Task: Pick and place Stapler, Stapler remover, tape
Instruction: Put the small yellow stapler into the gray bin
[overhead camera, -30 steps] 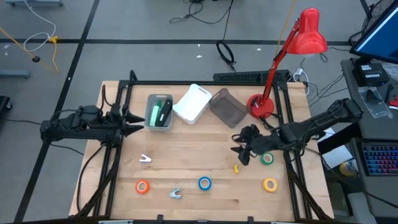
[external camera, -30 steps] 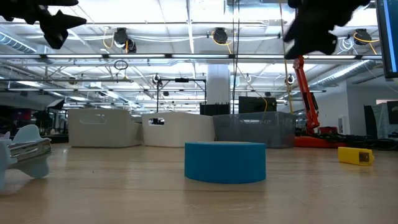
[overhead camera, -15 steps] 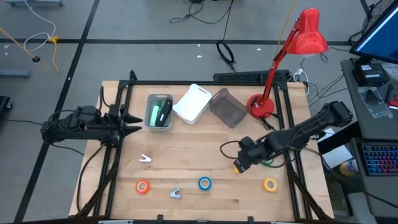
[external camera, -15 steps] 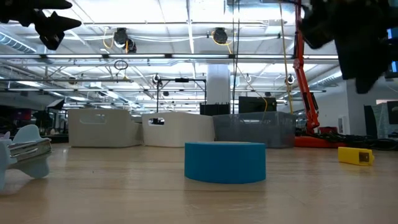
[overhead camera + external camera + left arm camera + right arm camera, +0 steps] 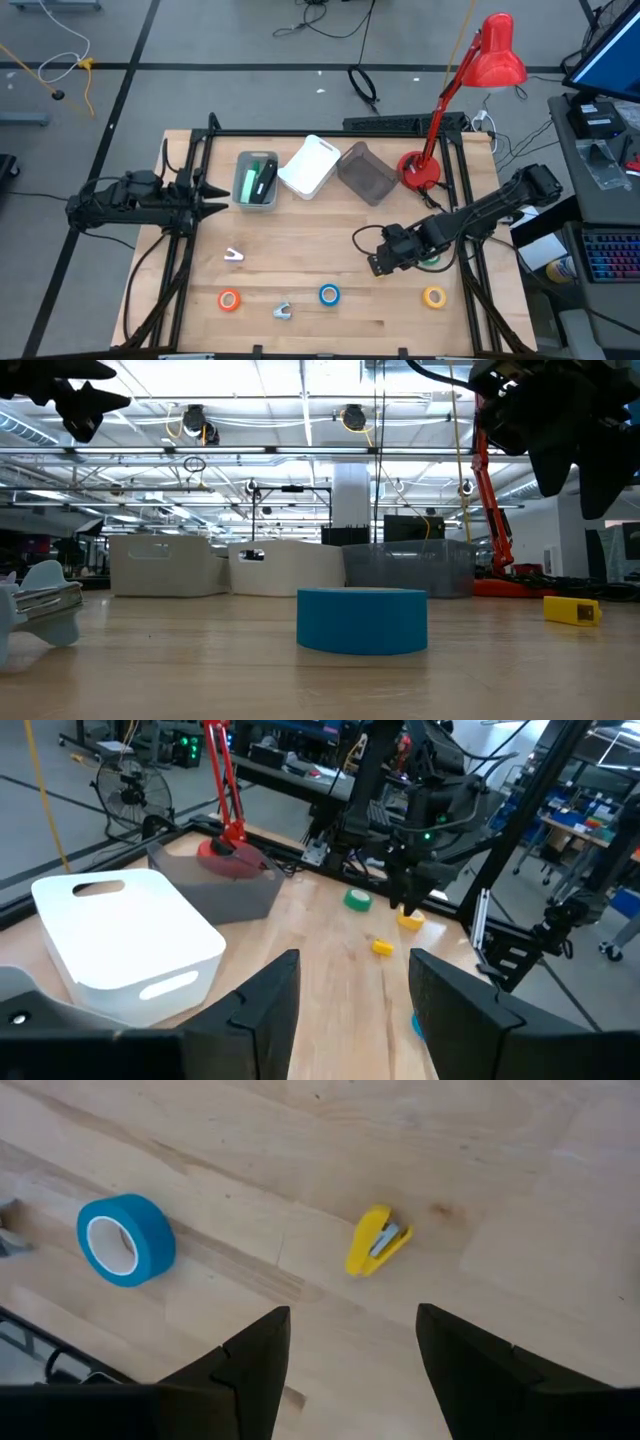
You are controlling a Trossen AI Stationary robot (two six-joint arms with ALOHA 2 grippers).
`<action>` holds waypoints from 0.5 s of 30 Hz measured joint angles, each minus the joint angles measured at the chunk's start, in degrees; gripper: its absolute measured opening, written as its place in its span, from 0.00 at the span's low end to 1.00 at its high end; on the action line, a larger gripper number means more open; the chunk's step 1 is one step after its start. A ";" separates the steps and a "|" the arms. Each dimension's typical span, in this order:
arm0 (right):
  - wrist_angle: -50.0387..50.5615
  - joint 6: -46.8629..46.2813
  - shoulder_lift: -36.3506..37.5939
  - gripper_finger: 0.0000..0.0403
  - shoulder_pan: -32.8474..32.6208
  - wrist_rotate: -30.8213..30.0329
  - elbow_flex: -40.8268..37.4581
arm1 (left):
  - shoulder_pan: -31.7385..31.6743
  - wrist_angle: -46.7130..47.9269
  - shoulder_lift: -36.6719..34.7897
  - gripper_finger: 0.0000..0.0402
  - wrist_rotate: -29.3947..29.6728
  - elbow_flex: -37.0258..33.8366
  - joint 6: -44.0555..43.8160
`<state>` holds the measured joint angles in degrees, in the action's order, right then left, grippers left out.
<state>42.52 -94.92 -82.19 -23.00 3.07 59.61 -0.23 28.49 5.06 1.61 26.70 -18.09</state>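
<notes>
Wood table (image 5: pixel 300 230), 3 bins at back (image 5: pixel 312 166), red lamp (image 5: pixel 420 170), tape rolls (image 5: pixel 329 294), yellow stapler (image 5: pixel 377 1240)

Small yellow stapler (image 5: pixel 381 269) largely hidden beneath the right gripper (image 5: pixel 383 262) in the high view.

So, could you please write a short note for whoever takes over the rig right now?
Right gripper: open, empty, above the small yellow stapler.
Left gripper: open, empty, parked by the grey bin.
On the table: orange tape, blue tape, yellow tape, green tape, two staple removers.
Done: something dark already in the grey bin.
Left: the stapler, then the rest.
</notes>
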 joint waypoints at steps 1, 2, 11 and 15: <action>-0.31 -0.04 0.00 0.52 0.00 -0.02 0.00 | 0.00 0.15 0.00 0.46 -0.01 0.00 0.00; -0.48 0.01 0.00 0.52 0.02 0.02 0.00 | 0.00 0.19 0.00 0.46 -0.01 0.00 -0.02; -4.79 4.41 0.02 0.52 0.07 -0.13 0.00 | 0.00 0.18 0.00 0.46 0.00 0.00 -0.07; -4.91 2.00 0.04 0.52 0.07 -0.11 -0.39 | 0.00 0.19 0.00 0.46 0.00 0.02 -0.42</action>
<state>37.61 -92.92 -82.15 -22.94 2.96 59.22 -0.23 28.69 5.06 1.61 26.72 -18.50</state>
